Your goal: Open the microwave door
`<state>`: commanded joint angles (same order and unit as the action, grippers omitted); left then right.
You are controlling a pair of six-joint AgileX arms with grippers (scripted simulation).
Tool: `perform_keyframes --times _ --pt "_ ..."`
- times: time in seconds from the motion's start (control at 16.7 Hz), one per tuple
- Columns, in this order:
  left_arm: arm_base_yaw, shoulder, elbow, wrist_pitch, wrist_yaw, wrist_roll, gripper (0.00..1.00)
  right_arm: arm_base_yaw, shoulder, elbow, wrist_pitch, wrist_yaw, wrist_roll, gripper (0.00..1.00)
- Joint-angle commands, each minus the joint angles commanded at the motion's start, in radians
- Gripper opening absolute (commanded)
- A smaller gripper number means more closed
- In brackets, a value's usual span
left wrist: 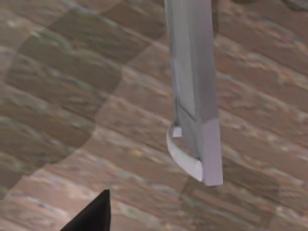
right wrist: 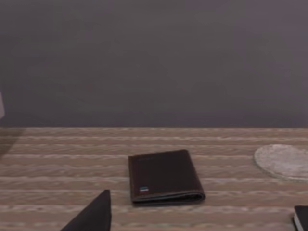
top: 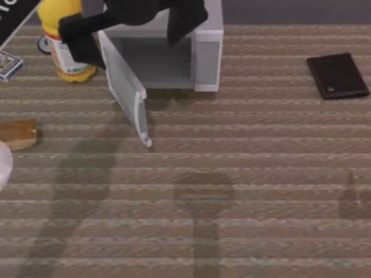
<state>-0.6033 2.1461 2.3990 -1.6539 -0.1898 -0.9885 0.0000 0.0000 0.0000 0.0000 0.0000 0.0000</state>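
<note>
Microwave (top: pixel 200 55) sitting at top centre of the worktop (top: pixel 243 191), microwave door (top: pixel 123 87) swinging wide open toward lower left.
Left end effector (top: pixel 81 43) hovering behind the door, grip state unclear; yellow bottle (top: pixel 64 40) crowding it; dark wallet (top: pixel 337 75) lying upper right.

Even, soft overhead light, no glare, broad dim arm shadows on the table (top: pixel 278 174) toward six o'clock, slight blur throughout
</note>
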Motion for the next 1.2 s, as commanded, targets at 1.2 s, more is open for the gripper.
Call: perform_keyframes --times 1.2 --pt "0.025 -0.043 -0.349 0.271 -0.074 -0.090 1.00 0.000 0.000 0.000 0.000 0.000 0.000 1.00"
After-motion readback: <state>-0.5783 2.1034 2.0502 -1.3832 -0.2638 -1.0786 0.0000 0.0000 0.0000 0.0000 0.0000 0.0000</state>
